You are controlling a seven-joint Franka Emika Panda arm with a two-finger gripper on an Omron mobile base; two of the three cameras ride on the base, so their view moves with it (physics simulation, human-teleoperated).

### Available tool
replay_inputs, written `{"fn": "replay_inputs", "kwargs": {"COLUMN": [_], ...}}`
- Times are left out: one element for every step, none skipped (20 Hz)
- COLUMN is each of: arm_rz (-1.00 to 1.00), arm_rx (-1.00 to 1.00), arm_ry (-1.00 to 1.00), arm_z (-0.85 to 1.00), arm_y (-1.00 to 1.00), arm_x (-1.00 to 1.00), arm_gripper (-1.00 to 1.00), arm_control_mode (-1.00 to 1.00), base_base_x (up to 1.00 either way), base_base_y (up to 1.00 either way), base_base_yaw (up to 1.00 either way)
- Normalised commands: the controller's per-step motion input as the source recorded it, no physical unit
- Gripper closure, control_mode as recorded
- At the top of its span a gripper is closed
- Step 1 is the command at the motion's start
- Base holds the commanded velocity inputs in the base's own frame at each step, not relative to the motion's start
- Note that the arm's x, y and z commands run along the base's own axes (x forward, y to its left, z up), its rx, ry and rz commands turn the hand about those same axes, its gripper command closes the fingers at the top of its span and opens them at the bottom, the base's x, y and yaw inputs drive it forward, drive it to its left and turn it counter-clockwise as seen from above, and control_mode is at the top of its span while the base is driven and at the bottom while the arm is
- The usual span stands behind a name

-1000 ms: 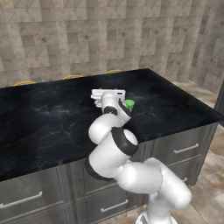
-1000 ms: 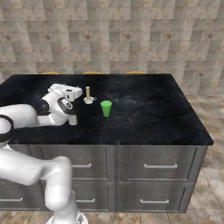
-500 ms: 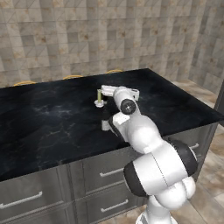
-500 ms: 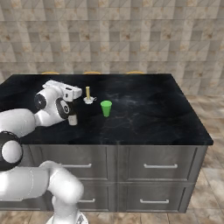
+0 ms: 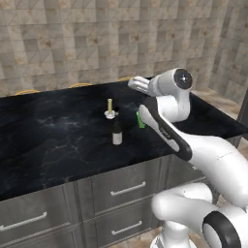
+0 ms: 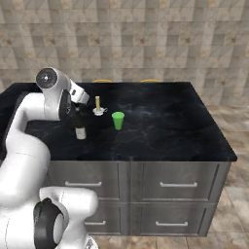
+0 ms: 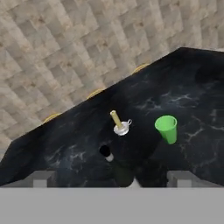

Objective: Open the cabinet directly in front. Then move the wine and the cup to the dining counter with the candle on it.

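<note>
Black marble-look dining counter [image 6: 160, 131] with white veins, over grey drawers with silver handles [image 6: 175, 185], carries all three small things near the middle of its top, well in from every edge. White arm has swung since a second ago: then it bent low over the counter and covered much of the group in the left base view, now its hand [image 5: 140, 85] is lifted clear and the bottle stands free. Dark glass wine bottle [image 6: 80, 127] with a pale label, its print too small to read, stands upright towards the front edge, just beside the thin yellow candle [image 6: 97, 104] in its white saucer holder. Bright green cup [image 6: 117, 120] stands apart to their right. In the hand view the gripper [image 7: 113, 183] hangs over the bottle's neck, fingertips [image 7: 40, 179] spread wide, holding nothing. Tan stone-tile wall [image 6: 146, 39] rises behind.
</note>
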Motion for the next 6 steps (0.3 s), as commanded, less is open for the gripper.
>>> {"fn": "replay_inputs", "kwargs": {"arm_rz": [0.01,0.00,0.00,0.00,0.00,0.00], "arm_rx": [0.31,0.33,0.31,0.23,0.13,0.07], "arm_ry": [0.50,0.33,0.09,0.00,0.00,0.00], "arm_z": [0.84,0.39,0.01,0.00,-0.14,-0.51], "arm_y": [0.09,0.01,0.00,0.00,0.00,-0.29], "arm_x": [-1.00,-1.00,-1.00,-1.00,-1.00,-1.00], "arm_gripper": [-1.00,-1.00,-1.00,-1.00,-1.00,-1.00], "arm_control_mode": [-1.00,-1.00,-1.00,-1.00,-1.00,-1.00], "base_base_x": [0.00,0.00,0.00,0.00,0.00,0.00], "base_base_y": [0.00,0.00,0.00,0.00,0.00,0.00], "base_base_yaw": [0.00,0.00,0.00,0.00,0.00,0.00]}}
